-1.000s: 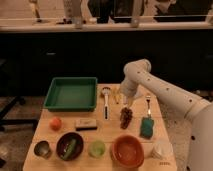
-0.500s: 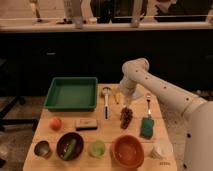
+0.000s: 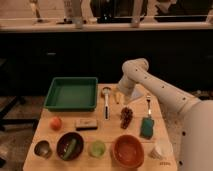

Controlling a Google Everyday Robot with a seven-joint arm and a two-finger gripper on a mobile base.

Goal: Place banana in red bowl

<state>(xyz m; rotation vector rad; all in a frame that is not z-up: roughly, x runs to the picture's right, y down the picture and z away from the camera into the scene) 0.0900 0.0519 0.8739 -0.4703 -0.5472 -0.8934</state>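
Banana point(image 3: 117, 96) lies at back, just right of spoon point(image 3: 106, 102). Gripper point(image 3: 123, 93) sits right over it; not gripping. Probably light, soft, easily bruised: pinch mid-body, gently. Red bowl point(image 3: 128, 150) waits up front.

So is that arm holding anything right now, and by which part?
No, nothing. The gripper is above the banana, beside the spoon; it isn't gripping the banana.

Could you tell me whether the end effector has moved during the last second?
Yes, slightly: the end effector is still moving above the banana, close beside the spoon.
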